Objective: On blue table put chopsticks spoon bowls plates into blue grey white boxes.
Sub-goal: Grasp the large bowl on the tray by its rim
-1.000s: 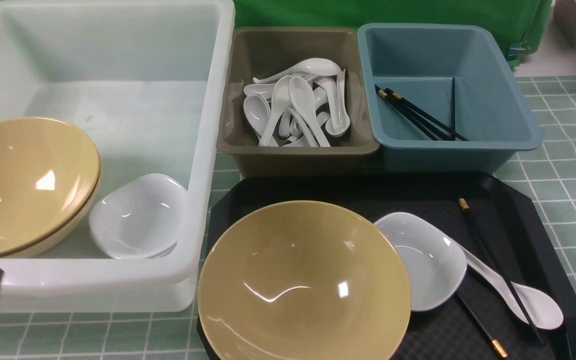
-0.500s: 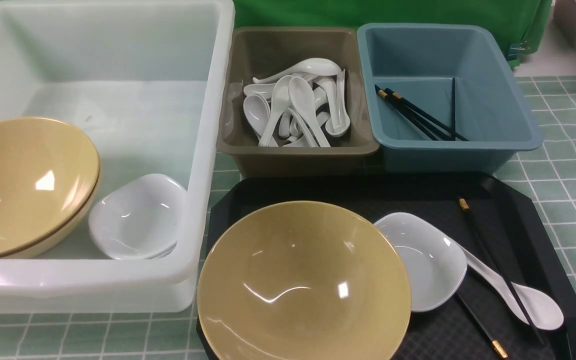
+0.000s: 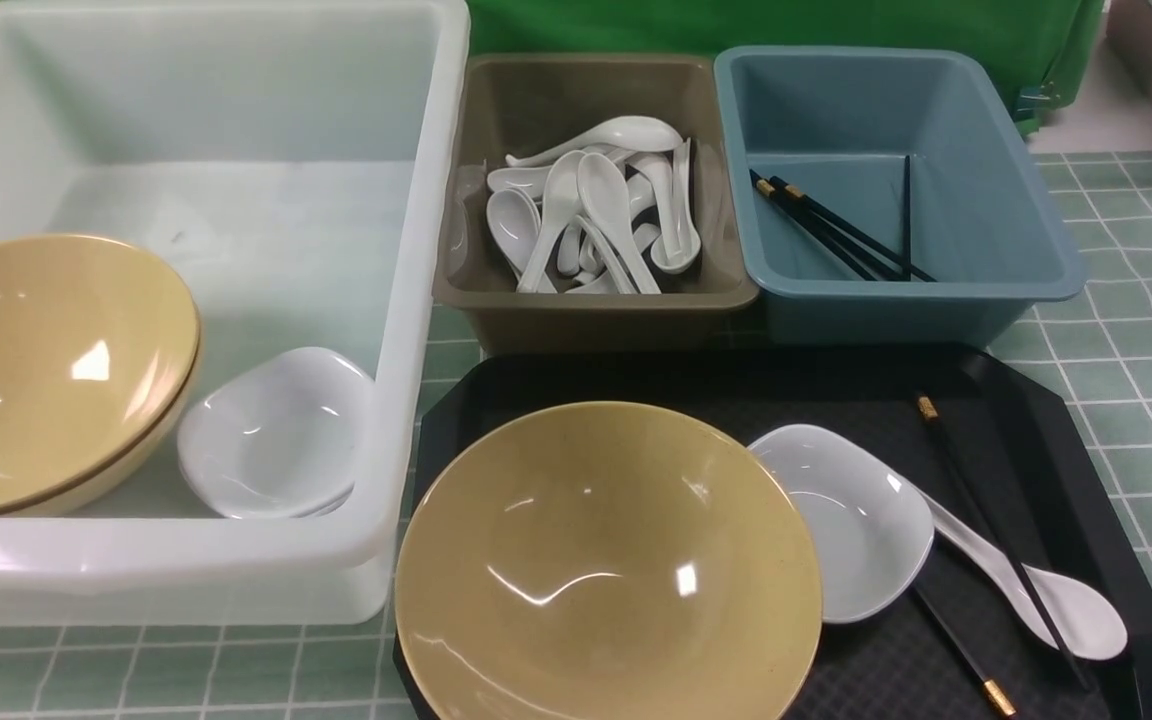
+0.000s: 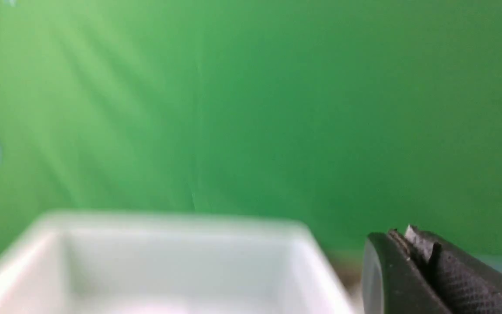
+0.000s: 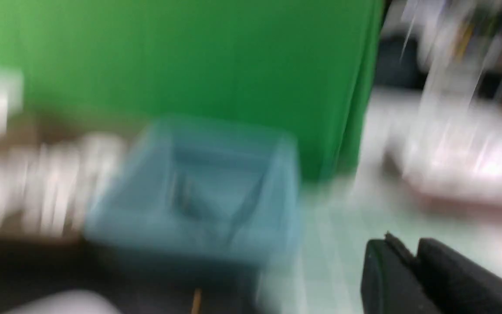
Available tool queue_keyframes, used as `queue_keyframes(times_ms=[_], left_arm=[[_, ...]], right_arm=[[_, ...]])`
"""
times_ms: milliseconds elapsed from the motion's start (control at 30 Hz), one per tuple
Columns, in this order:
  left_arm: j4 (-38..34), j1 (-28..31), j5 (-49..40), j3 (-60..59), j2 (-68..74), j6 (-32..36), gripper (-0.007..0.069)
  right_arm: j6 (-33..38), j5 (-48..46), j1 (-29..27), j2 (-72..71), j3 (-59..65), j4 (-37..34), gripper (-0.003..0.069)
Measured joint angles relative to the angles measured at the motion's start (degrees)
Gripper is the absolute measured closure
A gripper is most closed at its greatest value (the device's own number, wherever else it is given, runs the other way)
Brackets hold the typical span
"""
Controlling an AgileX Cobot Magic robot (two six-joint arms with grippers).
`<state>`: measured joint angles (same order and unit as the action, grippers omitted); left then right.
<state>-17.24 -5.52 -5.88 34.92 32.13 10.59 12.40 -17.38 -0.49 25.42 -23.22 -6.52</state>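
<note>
Front view is bright and even, light coming from overhead: small white glints sit on the tan bowl on the tray and on the stacked bowls in the white tub, whose near rim glows washed-out. Shadows are faint and soft, everything sharp edge to edge. Left wrist view turns soft, the tub smeared and hazy, only the left gripper crisp against flat green. Right wrist view is worst: heavy up-and-down motion blur, the blue bin and spoons streaked into smudges
</note>
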Motion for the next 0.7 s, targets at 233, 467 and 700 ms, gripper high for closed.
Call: queue_keyframes(times_ms=[233, 467, 700], left_arm=[[-4.8, 0.0, -37.1, 17.1, 18.2, 2.9, 0.0623], [-20.1, -1.9, -57.4, 29.7, 34.3, 13.9, 0.0623], [-18.0, -21.6, -58.4, 36.9, 48.9, 16.1, 0.0623]], right_arm=[[4.3, -17.3, 1.7, 9.5, 0.0, -3.0, 0.0531], [18.6, -17.2, 8.5, 14.5, 0.0, -15.0, 0.062], [22.3, -13.1, 16.8, 17.5, 0.0, -17.0, 0.0622]])
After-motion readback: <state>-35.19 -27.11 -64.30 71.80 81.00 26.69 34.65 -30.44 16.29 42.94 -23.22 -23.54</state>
